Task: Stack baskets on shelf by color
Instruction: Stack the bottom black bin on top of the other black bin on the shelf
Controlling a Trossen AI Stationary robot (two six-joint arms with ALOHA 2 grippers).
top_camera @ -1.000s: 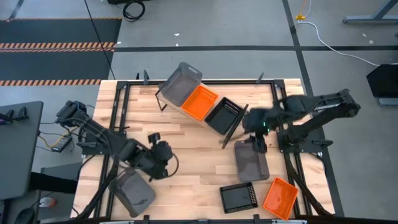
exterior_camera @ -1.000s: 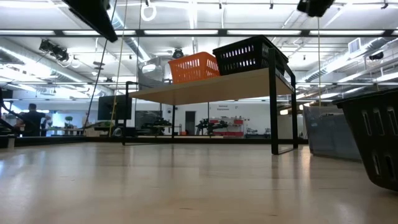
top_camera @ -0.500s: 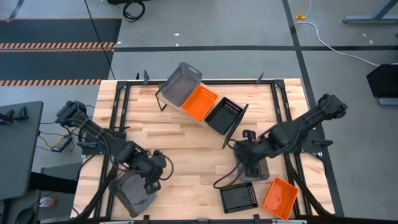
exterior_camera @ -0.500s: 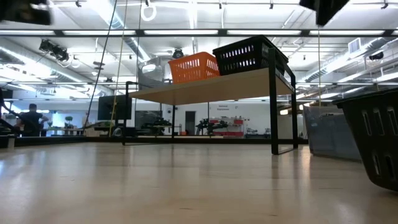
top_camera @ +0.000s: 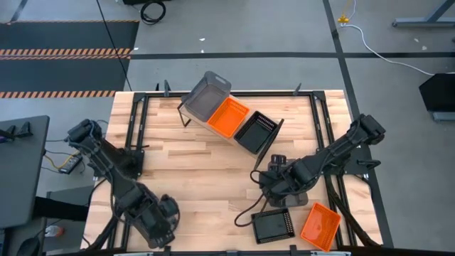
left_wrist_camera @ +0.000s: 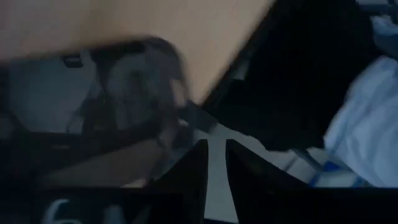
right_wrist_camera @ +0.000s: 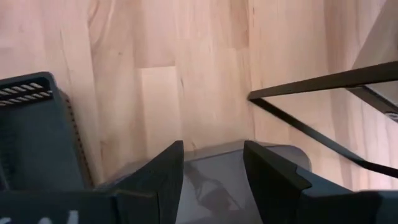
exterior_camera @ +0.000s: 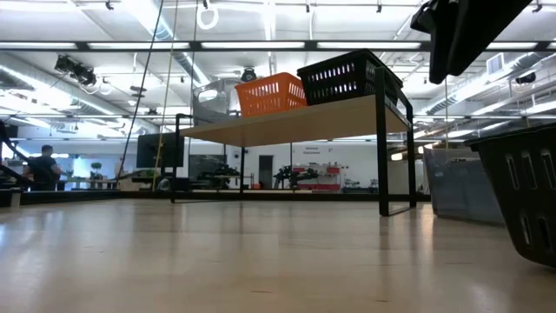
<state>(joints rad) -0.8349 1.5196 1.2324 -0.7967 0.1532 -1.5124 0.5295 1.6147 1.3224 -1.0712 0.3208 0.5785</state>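
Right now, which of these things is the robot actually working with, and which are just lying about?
Part of the job:
long light-wood shelf
grey plastic basket on shelf
orange basket on shelf
black slotted basket on shelf
black basket on table
orange basket on table
grey basket under right gripper

Just there:
slatted wooden tabletop
floor cables

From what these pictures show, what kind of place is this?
Probably a robotics lab or workshop hall. The low view shows open ceiling ducts and strip lights, with workbenches far behind. The high view shows striped floor marking on grey concrete beside the table.
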